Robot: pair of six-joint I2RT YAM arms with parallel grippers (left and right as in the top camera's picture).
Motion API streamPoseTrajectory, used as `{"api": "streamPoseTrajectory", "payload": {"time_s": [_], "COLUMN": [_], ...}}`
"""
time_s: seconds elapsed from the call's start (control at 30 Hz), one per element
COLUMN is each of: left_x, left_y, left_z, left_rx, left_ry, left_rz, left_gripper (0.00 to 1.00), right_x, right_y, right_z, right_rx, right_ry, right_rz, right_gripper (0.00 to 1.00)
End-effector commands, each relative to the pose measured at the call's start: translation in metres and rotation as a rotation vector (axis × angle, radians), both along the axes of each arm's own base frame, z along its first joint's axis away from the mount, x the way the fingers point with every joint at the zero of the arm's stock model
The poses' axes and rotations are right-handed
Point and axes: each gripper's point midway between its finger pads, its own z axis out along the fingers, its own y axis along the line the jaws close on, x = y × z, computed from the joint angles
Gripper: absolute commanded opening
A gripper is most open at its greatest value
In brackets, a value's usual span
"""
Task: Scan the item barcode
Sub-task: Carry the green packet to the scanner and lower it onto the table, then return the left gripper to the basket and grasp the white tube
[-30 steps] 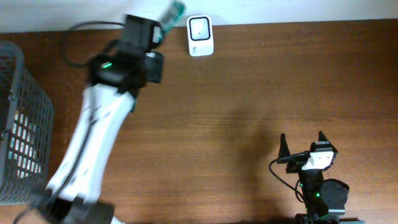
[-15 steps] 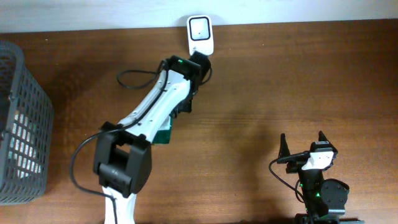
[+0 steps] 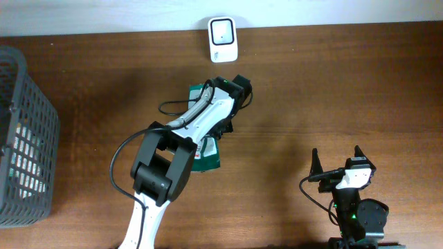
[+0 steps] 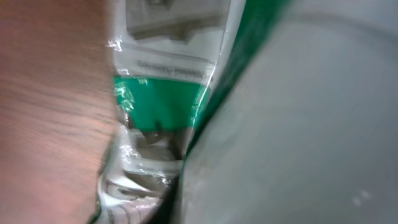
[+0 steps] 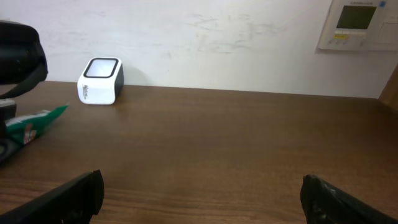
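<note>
The wire basket (image 3: 28, 138) is cut off at my left edge. The left arm (image 3: 194, 131) reaches up to mid-table and folds over, covering the middle of the green packet (image 3: 206, 158), which lies on the table (image 3: 311, 90) just below the scanner (image 3: 223, 39). The left gripper (image 3: 225, 123) is buried under the arm, and its wrist view is a green-and-white blur, so I can't tell if it's pinching. The right gripper (image 3: 339, 166) sits low right, jaws spread wide

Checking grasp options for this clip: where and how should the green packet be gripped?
Probably across its narrow width at the end farthest from the barcode scanner, coming straight down: the green packet lies bunched up on the table, and the left arm covers its middle.
</note>
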Motion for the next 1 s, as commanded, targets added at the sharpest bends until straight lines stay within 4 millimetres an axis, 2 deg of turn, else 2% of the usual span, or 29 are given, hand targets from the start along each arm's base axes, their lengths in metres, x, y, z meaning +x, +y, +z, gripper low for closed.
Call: {"api": "streamPoseTrajectory", "payload": {"time_s": [0.0, 0.13, 0.3, 0.37, 0.47, 0.5, 0.57, 0.63, 0.77, 0.87, 0.97], "left_x": [-0.003, -0.004, -0.005, -0.001, 0.008, 0.011, 0.017, 0.026, 0.044, 0.057, 0.064], "left_y": [-0.022, -0.031, -0.037, -0.047, -0.065, -0.070, -0.082, -0.088, -0.075, -0.038, 0.028], "left_z": [-0.010, -0.012, -0.010, -0.001, 0.024, 0.034, 0.058, 0.091, 0.157, 0.219, 0.277], "left_rx": [-0.113, -0.156, -0.190, -0.237, -0.323, -0.350, -0.408, -0.454, -0.504, -0.521, -0.460], "left_ry": [0.029, 0.037, 0.059, 0.064, 0.036, 0.023, -0.013, -0.081, -0.231, -0.380, -0.550], "left_rz": [0.032, 0.032, -0.020, -0.084, -0.166, -0.200, -0.274, -0.322, -0.355, -0.339, -0.233], "left_gripper": [0.49, 0.64, 0.78, 0.82, 1.00, 0.99, 0.99, 0.99, 0.98, 0.84, 0.61], "right_x": [0.000, 0.000, 0.000, 0.000, 0.000, 0.000, 0.000, 0.000, 0.000, 0.000, 0.000], "right_y": [0.001, 0.001, 0.001, 0.001, 0.001, 0.001, 0.001, 0.001, 0.001, 0.001, 0.001], "right_z": [-0.004, -0.004, -0.003, -0.004, -0.004, -0.003, -0.004, -0.004, -0.004, -0.004, -0.004], "right_rx": [-0.005, -0.005, -0.005, -0.006, -0.005, -0.005, -0.005, -0.005, -0.006, -0.005, -0.005], "right_ry": [0.006, 0.006, 0.006, 0.006, 0.006, 0.006, 0.006, 0.006, 0.006, 0.006, 0.006], "right_rz": [0.007, 0.007, 0.007, 0.007, 0.007, 0.007, 0.007, 0.007, 0.007, 0.007, 0.007], "right_gripper": [0.98, 0.98, 0.98, 0.98, 0.98, 0.98, 0.98, 0.98, 0.98, 0.98, 0.98]}}
